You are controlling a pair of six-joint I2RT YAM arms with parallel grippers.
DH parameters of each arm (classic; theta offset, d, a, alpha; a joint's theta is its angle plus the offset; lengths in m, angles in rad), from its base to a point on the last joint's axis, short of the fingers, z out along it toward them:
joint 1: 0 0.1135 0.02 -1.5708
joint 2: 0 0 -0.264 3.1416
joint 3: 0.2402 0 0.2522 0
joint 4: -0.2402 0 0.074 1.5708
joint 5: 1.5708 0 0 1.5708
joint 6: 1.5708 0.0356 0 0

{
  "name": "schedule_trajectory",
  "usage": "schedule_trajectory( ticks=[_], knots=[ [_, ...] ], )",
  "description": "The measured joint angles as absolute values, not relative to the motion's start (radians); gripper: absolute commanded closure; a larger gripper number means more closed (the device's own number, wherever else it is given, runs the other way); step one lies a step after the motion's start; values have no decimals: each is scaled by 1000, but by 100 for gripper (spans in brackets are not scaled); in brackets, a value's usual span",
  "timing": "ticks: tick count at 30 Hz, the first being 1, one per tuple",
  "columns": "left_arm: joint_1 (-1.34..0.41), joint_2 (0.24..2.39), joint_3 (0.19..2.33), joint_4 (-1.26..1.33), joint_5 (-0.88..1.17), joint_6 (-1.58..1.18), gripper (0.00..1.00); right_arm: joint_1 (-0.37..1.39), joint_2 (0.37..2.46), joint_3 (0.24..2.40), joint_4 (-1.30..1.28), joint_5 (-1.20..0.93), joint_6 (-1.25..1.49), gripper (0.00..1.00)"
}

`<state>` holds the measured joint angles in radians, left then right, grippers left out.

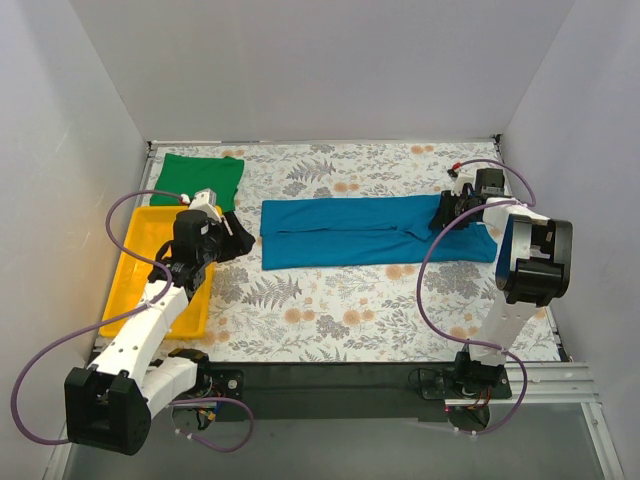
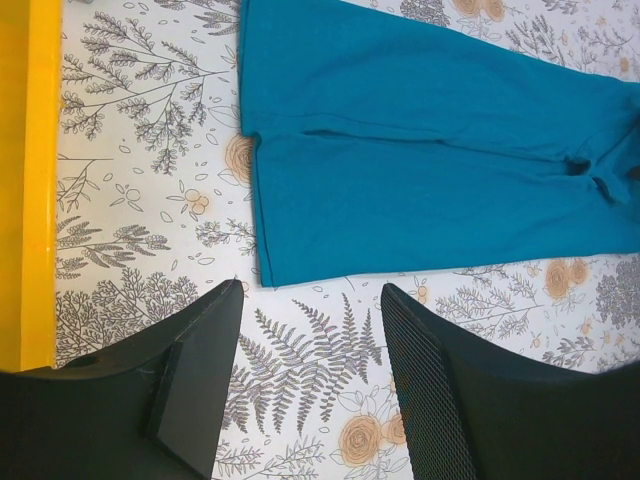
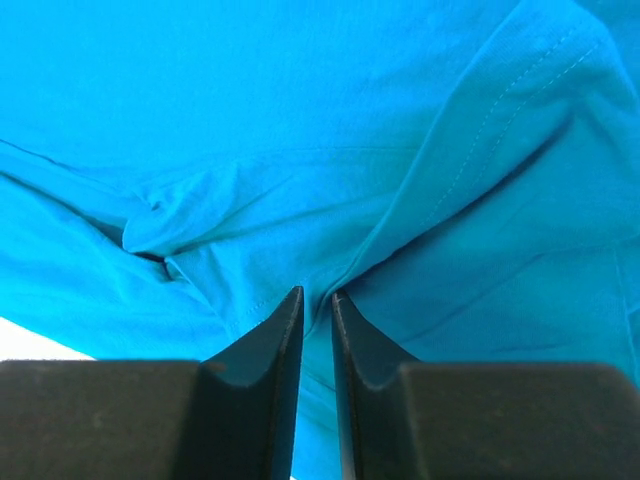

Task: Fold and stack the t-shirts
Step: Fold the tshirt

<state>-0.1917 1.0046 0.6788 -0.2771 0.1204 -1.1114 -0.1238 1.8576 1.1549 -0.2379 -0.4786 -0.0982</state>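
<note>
Top external view, operator: the teal-blue t-shirt [image 1: 350, 232] lies as a long lengthwise-folded strip across the middle of the table [image 1: 330, 305]. The green t-shirt [image 1: 197, 180] sits folded in the far left corner, just beyond the yellow tray [image 1: 135, 265].

K: Claws?

Operator: On its wrist camera, the right gripper [image 3: 316, 295] is at the strip's right end, jaws nearly pressed together, with a ridge of teal cloth pinched between them. The left gripper [image 2: 310, 292] hangs spread wide above bare table just off the strip's near left corner, touching nothing.

K: What worries you?

Operator: Three things, all my reading.
1. The pinch looks thin. If it has caught only the top layer, a lift would peel the lengthwise fold open instead of carrying the whole end over.
2. There is a rumpled bunch just beside the pinch. Folded over as it is, I expect it to make a lump in the stack.
3. The left end is free. With nothing pinning it, a pull from the right could drag the strip sideways and skew the fold.

K: Green one?

Operator: Well apart; no conflict.
</note>
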Motion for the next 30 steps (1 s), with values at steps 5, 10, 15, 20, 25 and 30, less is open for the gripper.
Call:
schedule_trajectory(
  ticks=[5, 10, 15, 20, 25, 30],
  knots=[
    [-192, 1005, 678, -277, 120, -1111, 44, -124, 1869, 1167, -237, -488, -85, 92],
    [-192, 1007, 678, -277, 120, -1111, 44, -124, 1877, 1180, -236, -538, -68, 92],
    [-192, 1013, 678, -277, 117, -1111, 44, -124, 1937, 1247, -204, -645, -20, 80],
    [-192, 1046, 678, -278, 112, -1111, 44, -124, 2008, 1282, -109, -819, 67, 60],
    [-192, 1064, 678, -280, 110, -1111, 44, -124, 2061, 1285, 25, -982, 178, 52],
    [-192, 1065, 678, -280, 107, -1111, 44, -123, 2072, 1287, 100, -1064, 232, 52]
  ],
)
